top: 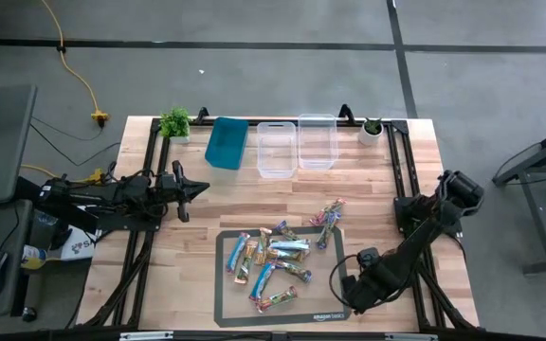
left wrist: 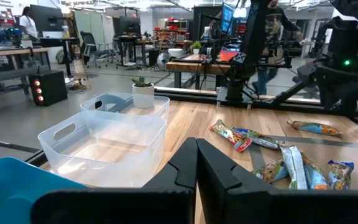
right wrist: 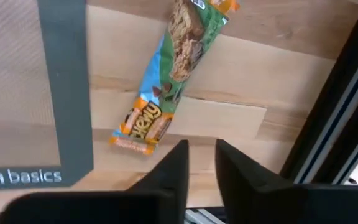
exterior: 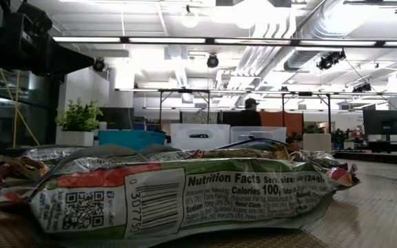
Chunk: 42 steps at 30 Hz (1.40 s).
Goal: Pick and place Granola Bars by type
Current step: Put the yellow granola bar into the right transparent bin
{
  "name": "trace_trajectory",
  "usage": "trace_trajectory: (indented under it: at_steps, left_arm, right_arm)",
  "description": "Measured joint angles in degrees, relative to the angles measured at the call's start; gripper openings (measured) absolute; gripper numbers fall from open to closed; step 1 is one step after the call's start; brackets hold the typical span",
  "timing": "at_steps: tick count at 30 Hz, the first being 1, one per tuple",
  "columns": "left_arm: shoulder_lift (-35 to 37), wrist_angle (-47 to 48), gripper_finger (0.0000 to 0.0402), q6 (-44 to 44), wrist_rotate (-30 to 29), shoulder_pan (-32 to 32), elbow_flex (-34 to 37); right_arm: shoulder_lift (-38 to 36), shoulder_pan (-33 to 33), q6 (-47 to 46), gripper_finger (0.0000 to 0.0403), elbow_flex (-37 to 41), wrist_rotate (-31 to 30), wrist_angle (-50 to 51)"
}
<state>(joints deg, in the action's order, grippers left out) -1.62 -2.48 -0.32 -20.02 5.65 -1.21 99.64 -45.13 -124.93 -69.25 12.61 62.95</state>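
My right hand (right wrist: 201,158), fingers slightly parted and empty, hovers over a light, crinkly, slippery bar (right wrist: 166,84) near the tabletop's front edge; I'd pinch across its middle.

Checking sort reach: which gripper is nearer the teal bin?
Left. The left gripper sits just short of the teal bin at the table's left edge; the right gripper is across the table, by the mat's right edge.

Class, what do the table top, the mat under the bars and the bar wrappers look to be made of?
Table top: pale wood, matt, seemingly joined planks with visible grain. Mat: probably silicone or woven fibre, grey with a dark border and fine mesh texture. Bar wrappers: thin glossy plastic or foil film, crinkled and printed.
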Motion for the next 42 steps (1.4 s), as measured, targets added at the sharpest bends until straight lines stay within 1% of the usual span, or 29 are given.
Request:
trace_trajectory:
  at_steps: [4,7,10,12,14,17,26,32,36,42]
  left_arm:
    - [0.0,0.0,0.0,0.0,0.0,0.0,0.0]
    - [0.0,0.0,0.0,0.0,0.0,0.0,0.0]
    - [0.0,0.0,0.0,0.0,0.0,0.0,0.0]
    - [0.0,0.0,0.0,0.0,0.0,0.0,0.0]
    - [0.0,0.0,0.0,0.0,0.0,0.0,0.0]
    - [0.0,0.0,0.0,0.0,0.0,0.0,0.0]
    - [0.0,0.0,0.0,0.0,0.0,0.0,0.0]
    - [0.0,0.0,0.0,0.0,0.0,0.0,0.0]
    - [0.0,0.0,0.0,0.0,0.0,0.0,0.0]
    - [0.0,0.0,0.0,0.0,0.0,0.0,0.0]
  right_arm:
    - [1.7,1.7,-0.7,0.0128,0.0,-0.2,0.7]
    - [2.3,3.4,-0.1,0.0166,0.0,-2.0,0.4]
    - [3.0,4.9,0.3,0.0193,0.0,-3.0,0.4]
    - [3.1,5.6,0.3,0.0202,0.0,-3.6,0.4]
    - [3.1,6.2,0.4,0.0205,0.2,-3.9,0.2]
    - [3.2,6.6,-0.5,0.0206,1.2,-2.7,-0.4]
    - [3.2,4.7,-4.5,0.0207,2.4,-0.6,-1.8]
    - [3.2,3.8,-5.6,0.0207,2.4,-0.8,-1.2]
    - [3.2,3.7,-5.6,0.0207,2.9,-2.5,-1.2]
    - [3.2,3.3,-6.5,0.0207,5.3,-3.1,-4.5]
